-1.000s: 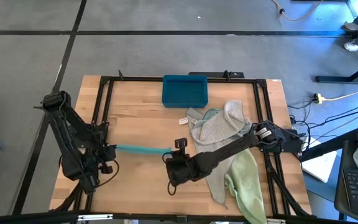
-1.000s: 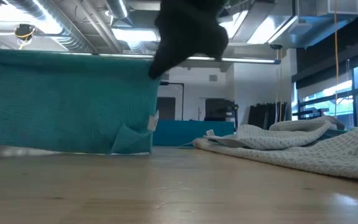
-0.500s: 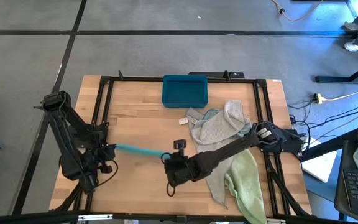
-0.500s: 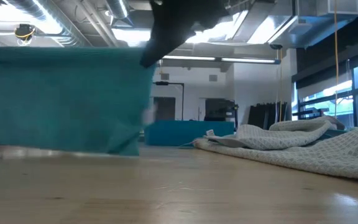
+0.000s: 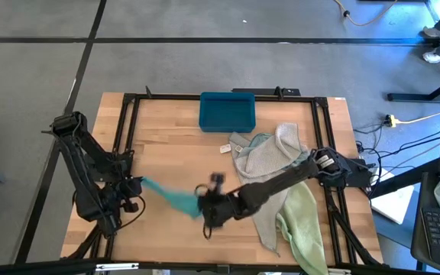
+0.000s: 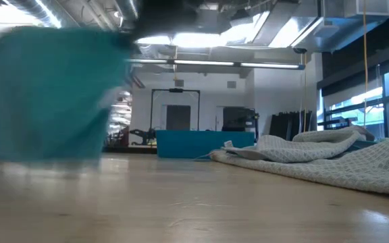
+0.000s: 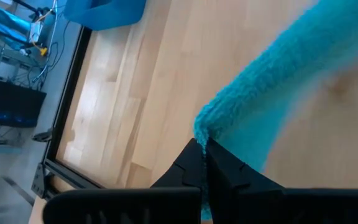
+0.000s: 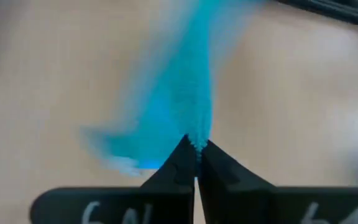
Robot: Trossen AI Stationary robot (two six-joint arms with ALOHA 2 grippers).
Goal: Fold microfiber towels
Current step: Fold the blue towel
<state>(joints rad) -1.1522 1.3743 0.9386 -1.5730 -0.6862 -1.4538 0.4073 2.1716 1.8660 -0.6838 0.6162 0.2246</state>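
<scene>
Teal towel (image 5: 173, 197) hanging stretched above the front-left part of the tabletop (image 5: 174, 156), pinched at both ends: left gripper (image 5: 137, 183) pressed together on one corner near the left edge, right gripper (image 5: 202, 206) pressed together on the opposite corner toward the middle front. Sagging between the two, showing blurred in the low view (image 6: 49, 94) and in both wrist views (image 7: 272, 74) (image 8: 179, 93).

Sitting at the middle of the back edge: one teal-blue plastic bin (image 5: 227, 111); not possible to tell its contents.

Lying heaped on the right half of the tabletop: one pale grey-beige towel (image 5: 270, 159) on top, a pale blue one (image 5: 255, 143) peeking out just beside it, one pale green towel (image 5: 302, 221) draping toward the front-right corner. Counting four towels clearly; any further one not distinguishable in the heap.
</scene>
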